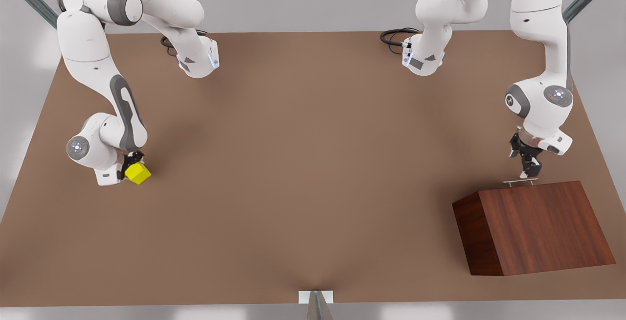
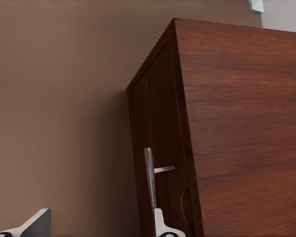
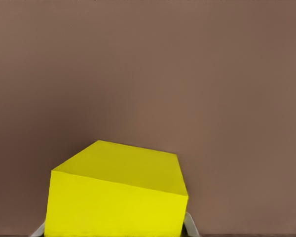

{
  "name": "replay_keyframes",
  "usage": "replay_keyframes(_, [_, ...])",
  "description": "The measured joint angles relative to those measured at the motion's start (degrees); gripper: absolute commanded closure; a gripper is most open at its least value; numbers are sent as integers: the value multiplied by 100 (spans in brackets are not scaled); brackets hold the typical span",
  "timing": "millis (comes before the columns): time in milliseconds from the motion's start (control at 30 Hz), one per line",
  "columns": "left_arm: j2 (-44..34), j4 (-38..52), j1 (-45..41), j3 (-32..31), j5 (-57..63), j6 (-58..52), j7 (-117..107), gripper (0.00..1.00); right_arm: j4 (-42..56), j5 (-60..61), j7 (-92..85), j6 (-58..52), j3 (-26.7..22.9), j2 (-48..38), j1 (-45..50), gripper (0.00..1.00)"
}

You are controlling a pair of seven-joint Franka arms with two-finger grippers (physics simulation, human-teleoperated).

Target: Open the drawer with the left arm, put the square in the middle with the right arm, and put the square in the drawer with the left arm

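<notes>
My left gripper [image 1: 527, 173], fingers spread, one touching the handle [image 2: 150, 177]; the drawer [image 2: 160, 163] remains closed in its cabinet [image 1: 533, 227]. My right gripper [image 1: 131, 167] clamps the square [image 1: 137, 173] at the front view's left, well short of the middle [image 1: 313, 163]; all three steps remain

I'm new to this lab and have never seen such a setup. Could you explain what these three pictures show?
Two white robot arms work over a brown table in a simulation. One picture looks down from a camera off the arms; the other two come from cameras on each wrist. The left gripper is at the silver handle of a closed drawer in a reddish wooden cabinet, with one finger beside the bar. The right gripper, far across the table, holds a yellow square.
</notes>
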Motion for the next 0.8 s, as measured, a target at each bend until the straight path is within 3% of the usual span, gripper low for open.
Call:
replay_keyframes(67, [160, 99, -1, 0, 3, 91, 0, 0, -2, 0, -1, 15, -3, 0, 24, 37])
replay_keyframes(167, [292, 200, -1, 0, 6, 123, 0, 0, -2, 3, -3, 63, 1, 63, 26, 40])
replay_keyframes(400, [466, 213, -5, -4, 4, 132, -9, 0, 24, 6, 60, -169, 6, -202, 73, 41])
replay_keyframes(533, [472, 205, -10, -9, 2, 88, -9, 0, 68, 3, 1533, -951, 101, -803, 570, 39])
replay_keyframes(633, [385, 187, -20, -9, 0, -81, -28, 0, 148, 17, 3641, -1222, 360, -992, 1395, 38])
replay_keyframes(800, [184, 161, -27, -9, -1, -438, -35, 0, 521, 21, 6895, -1232, 1854, -824, 1501, 37])
